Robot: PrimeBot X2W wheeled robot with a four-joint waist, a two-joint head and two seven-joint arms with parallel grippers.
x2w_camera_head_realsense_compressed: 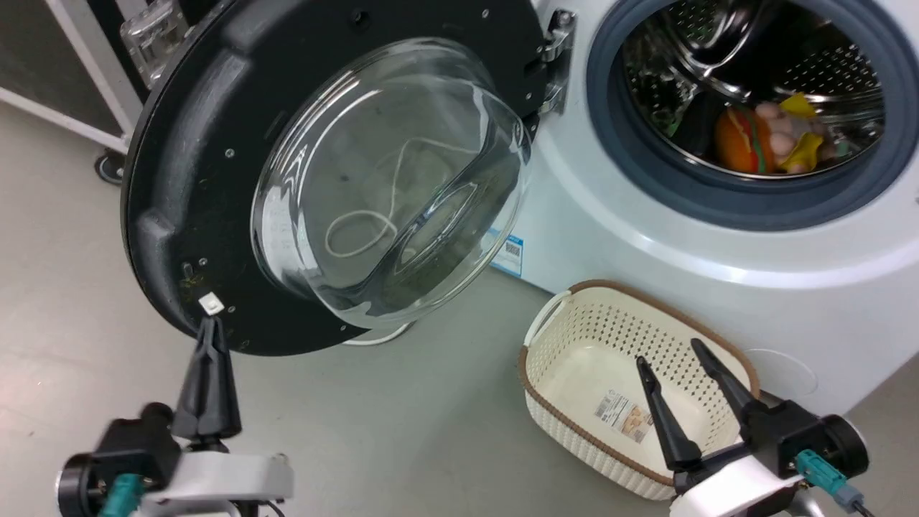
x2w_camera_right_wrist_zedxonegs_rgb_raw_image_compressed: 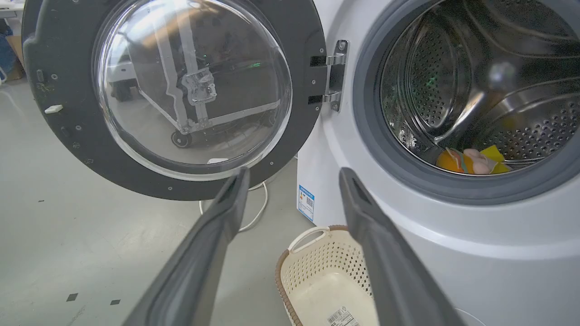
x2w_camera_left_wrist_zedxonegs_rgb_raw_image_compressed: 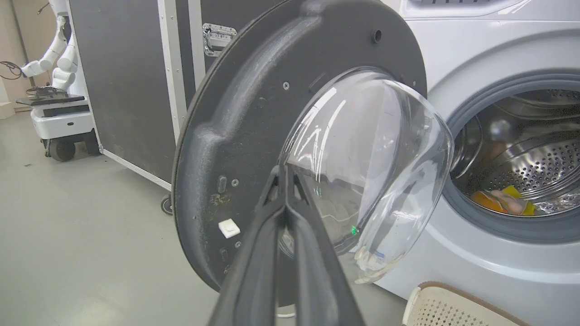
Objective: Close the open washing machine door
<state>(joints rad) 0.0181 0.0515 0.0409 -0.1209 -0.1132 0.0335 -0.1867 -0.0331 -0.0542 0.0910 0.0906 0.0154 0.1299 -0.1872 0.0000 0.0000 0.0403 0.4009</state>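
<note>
Grey floor (x2w_camera_head_realsense_compressed: 416,438) underfoot, and I'm parked right in front of the washing machine (x2w_camera_head_realsense_compressed: 646,244). The washing machine door (x2w_camera_head_realsense_compressed: 208,172) stands wide open, swung out to the left of the machine's mouth and hanging off its metal hinge (x2w_camera_head_realsense_compressed: 556,61). The inner face is turned my way, a wide black rim around a domed glass bowl (x2w_camera_head_realsense_compressed: 388,179) that bulges toward me. Low on the rim, on the edge farthest from the machine, sits a small white tab (x2w_camera_head_realsense_compressed: 211,304).

My left end effector (x2w_camera_head_realsense_compressed: 210,324) has its two fingers pressed together with nothing between them. The tip points up at the rim just under that tab. I cannot tell from here whether it touches.

Inside the machine the steel drum (x2w_camera_head_realsense_compressed: 797,79) is on show behind the grey seal (x2w_camera_head_realsense_compressed: 718,201), with a few soft toys (x2w_camera_head_realsense_compressed: 768,136) in orange, pink and yellow lying at its bottom. A blue sticker (x2w_camera_head_realsense_compressed: 511,255) sits low on the machine's front.

On the floor against the machine's front stands a cream basket (x2w_camera_head_realsense_compressed: 574,424) with a brown rim. My right end effector (x2w_camera_head_realsense_compressed: 667,351) hangs over it, fingers spread apart, holding nothing. A white cable (x2w_camera_right_wrist_zedxonegs_rgb_raw_image_compressed: 259,213) lies on the floor below the door. Off to the machine's left I can see a black case (x2w_camera_left_wrist_zedxonegs_rgb_raw_image_compressed: 127,90) with metal edging, and beyond it another white robot (x2w_camera_left_wrist_zedxonegs_rgb_raw_image_compressed: 59,59).
</note>
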